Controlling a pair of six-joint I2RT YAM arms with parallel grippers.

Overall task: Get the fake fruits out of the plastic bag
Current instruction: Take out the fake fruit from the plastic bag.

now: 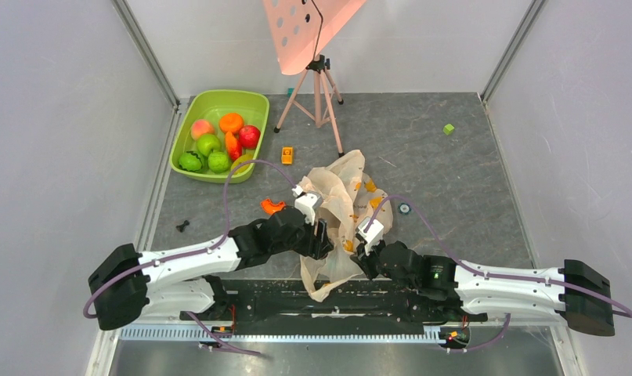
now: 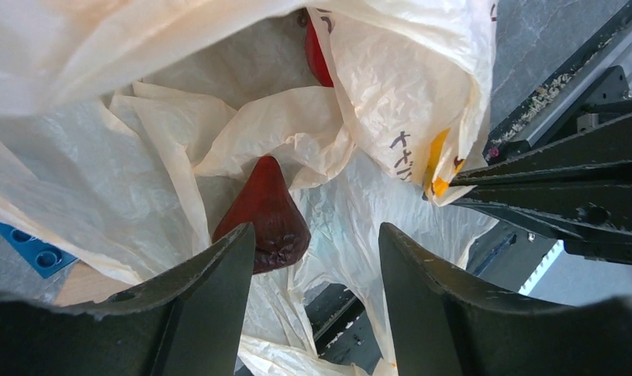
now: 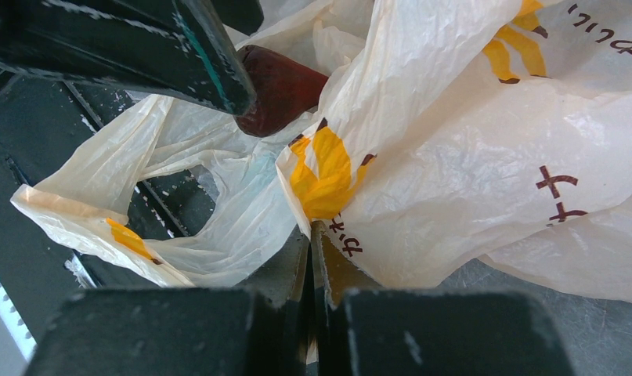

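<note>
1. A grey, stone-patterned table (image 1: 453, 157) sits between pale walls, and both arms reach in from its near edge.
2. The plastic bag (image 1: 340, 188) lies crumpled at the middle of the table, closer to the near edge. Its lower end hangs over that edge onto the black rail.
3. Inside the bag's open mouth a dark red fruit (image 2: 269, 215) rests on the crinkled film. A second red fruit (image 2: 316, 55) shows deeper in, half hidden behind a fold.
4. The left gripper (image 2: 316, 235) is at the bag's mouth with its jaws spread. The dark red fruit lies right at the tip of one finger, and the other finger stands apart from it.
5. The right gripper (image 3: 311, 231), just beside the left one, has its jaws pressed together, pinching a fold of the bag next to a yellow printed mark.
6. A lime-green tub (image 1: 258, 106) at the far left corner holds a peach (image 1: 201, 128), an orange (image 1: 231, 121), a red apple (image 1: 250, 135) and several green fruits (image 1: 209, 144).
7. Between the tub and the bag lie a small yellow block (image 1: 287, 155) and an orange arc piece (image 1: 272, 206), the arc just beside the left arm.
8. A tripod (image 1: 319, 94) stands at the far edge, carrying a pink perforated board (image 1: 305, 31). A small green block (image 1: 449, 129) lies towards the far right corner.
</note>
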